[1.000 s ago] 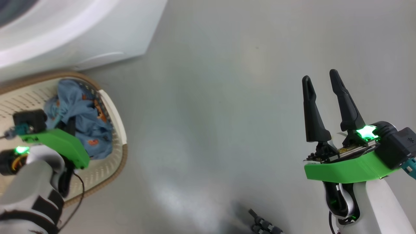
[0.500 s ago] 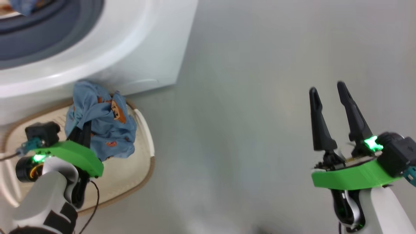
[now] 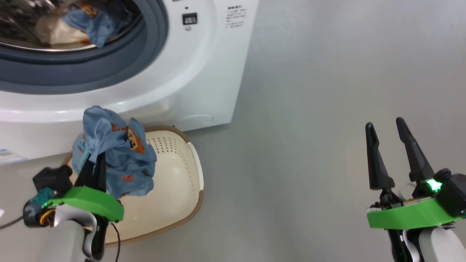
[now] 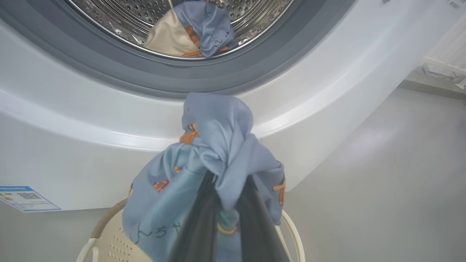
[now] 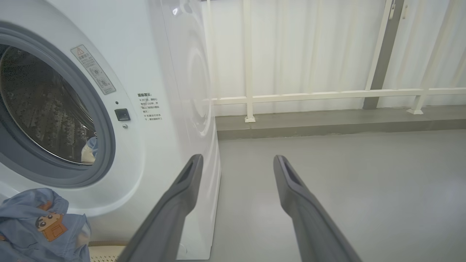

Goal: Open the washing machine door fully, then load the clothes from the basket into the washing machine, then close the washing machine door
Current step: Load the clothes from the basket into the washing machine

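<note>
My left gripper (image 3: pixel 95 157) is shut on a light-blue piece of the clothes (image 3: pixel 116 160) printed with orange bears. It holds the bundle (image 4: pixel 218 134) up above the cream basket (image 3: pixel 174 182), just below the washing machine (image 3: pixel 204 72) opening. More blue and cream clothes (image 4: pixel 196 29) lie inside the steel drum. The washing machine door is out of view. Over the bare floor on the right, my right gripper (image 3: pixel 386 125) stands open with nothing between its fingers; in its own view the right gripper (image 5: pixel 236 160) points past the machine's front corner.
Grey floor (image 3: pixel 309 91) spreads out to the right of the machine. A white railing (image 5: pixel 309 96) on a low kerb, with pale curtains behind it, runs along the back. A blue label sticker (image 4: pixel 25 198) sits low on the machine's front.
The head camera has tilted up, bringing the drum opening into view. My left gripper has lifted the blue garment out of the basket. The right gripper stays open.
</note>
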Tool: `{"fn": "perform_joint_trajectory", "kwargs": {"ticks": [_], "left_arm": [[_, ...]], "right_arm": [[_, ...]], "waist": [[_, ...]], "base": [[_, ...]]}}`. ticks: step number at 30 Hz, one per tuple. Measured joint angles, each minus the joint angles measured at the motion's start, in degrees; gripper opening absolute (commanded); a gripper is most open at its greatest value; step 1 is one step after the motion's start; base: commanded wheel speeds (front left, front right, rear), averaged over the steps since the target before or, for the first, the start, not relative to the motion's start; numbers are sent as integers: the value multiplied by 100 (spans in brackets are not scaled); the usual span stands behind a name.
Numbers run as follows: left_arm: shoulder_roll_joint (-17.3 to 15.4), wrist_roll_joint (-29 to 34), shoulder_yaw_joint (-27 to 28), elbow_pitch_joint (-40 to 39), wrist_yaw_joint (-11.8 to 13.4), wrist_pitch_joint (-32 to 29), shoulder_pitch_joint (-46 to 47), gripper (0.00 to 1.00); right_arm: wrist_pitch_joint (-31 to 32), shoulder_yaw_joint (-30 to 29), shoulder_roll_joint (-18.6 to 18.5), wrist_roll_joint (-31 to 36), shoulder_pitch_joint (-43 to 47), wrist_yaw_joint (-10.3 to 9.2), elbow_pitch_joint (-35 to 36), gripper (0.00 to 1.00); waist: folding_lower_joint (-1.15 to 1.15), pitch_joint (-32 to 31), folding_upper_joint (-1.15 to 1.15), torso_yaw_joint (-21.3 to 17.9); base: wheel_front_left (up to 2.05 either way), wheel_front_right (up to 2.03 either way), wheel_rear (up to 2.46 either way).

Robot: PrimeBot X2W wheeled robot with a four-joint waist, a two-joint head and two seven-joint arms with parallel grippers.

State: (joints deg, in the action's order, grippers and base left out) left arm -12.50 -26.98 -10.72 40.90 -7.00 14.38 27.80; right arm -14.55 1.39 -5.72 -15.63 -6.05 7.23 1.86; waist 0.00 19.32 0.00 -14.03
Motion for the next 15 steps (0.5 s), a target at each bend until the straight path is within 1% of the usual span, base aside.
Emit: {"fn": "perform_joint_trajectory", "kwargs": {"ticks": [1,10,15], "left_arm": [[0,0,0,0,0,0,0,0],[328,845,776,-926,-4,0,-649,0],[461,1104,1076,-1393,-21,1,-992,0]], "right_arm": [[0,0,0,0,0,0,0,100],[0,-131,-89,0,347,0,-9,100],[0,-160,-147,8,538,0,-20,100]], "waist": [[0,0,0,0],[0,-468,0,324],[0,-695,0,475]], "base": [[0,0,0],[0,0,0],[0,0,0]]}}
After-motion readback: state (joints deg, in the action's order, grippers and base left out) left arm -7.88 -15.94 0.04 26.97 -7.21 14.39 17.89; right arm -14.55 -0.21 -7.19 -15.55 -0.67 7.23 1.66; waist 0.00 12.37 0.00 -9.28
